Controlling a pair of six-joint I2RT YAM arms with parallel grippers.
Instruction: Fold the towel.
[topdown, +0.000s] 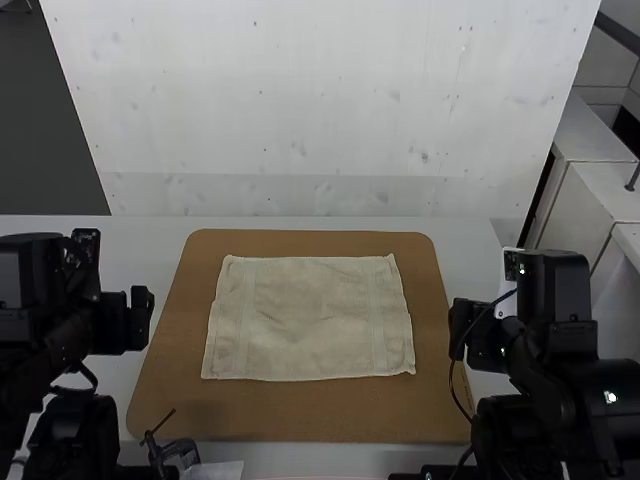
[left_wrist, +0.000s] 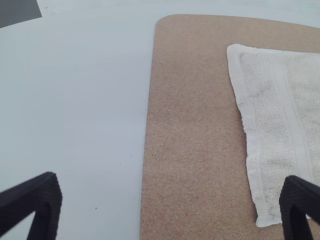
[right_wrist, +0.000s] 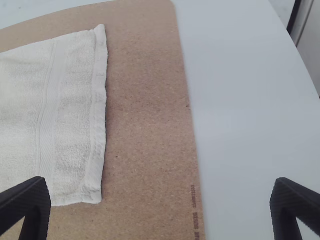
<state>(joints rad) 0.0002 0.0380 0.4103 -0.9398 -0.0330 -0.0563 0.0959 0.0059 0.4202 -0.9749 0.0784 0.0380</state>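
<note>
The black, tapered-finger left gripper (left_wrist: 171, 179) and its matching right gripper (right_wrist: 160, 181), two in all, have empty jaws spread wide, at the high view's left and right, presumably so each can reach one side. Between them, mid-frame, one cream terry towel (topdown: 310, 320) lies flat on one brown, round-cornered board (topdown: 300, 415), probably centred for shared folding.

The pale towel (left_wrist: 275, 120) lies on a brown board (left_wrist: 192, 125).
</note>
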